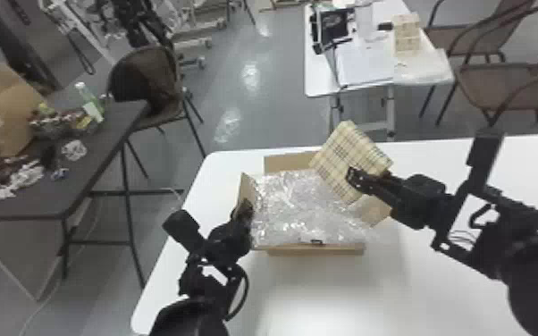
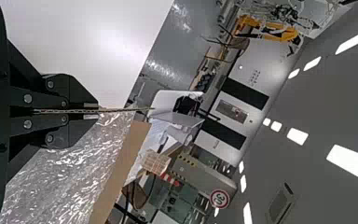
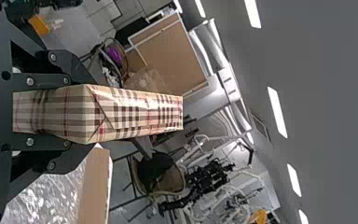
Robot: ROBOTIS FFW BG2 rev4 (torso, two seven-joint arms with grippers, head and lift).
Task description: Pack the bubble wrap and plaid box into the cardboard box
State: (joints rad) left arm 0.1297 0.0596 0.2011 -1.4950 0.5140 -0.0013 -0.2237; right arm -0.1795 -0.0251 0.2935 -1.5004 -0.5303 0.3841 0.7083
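White table: we see the rectangular white table (image 1: 335, 304) across the lower centre and right of the head view, bearing the work.
Carton: the open brown cardboard box (image 1: 290, 251) stands mid-frame, flaps raised or splayed; we judge the packing about half done.
Bubble wrap: the clear, glossy plastic bubble wrap (image 1: 299, 210) spreads across the carton's mouth; how deep it sits, we cannot tell.
Plaid box: the flat beige plaid-papered box (image 1: 337, 158) is tilted over the carton's upper right; lowering and releasing it remain, by our reading.
Right gripper: right of centre, the right gripper (image 3: 86, 114) has its fingers spaced by the plaid box they clasp.
Left gripper: left of centre, the left gripper (image 2: 93, 111) is pinched narrow on the thin left flap (image 1: 245, 187).
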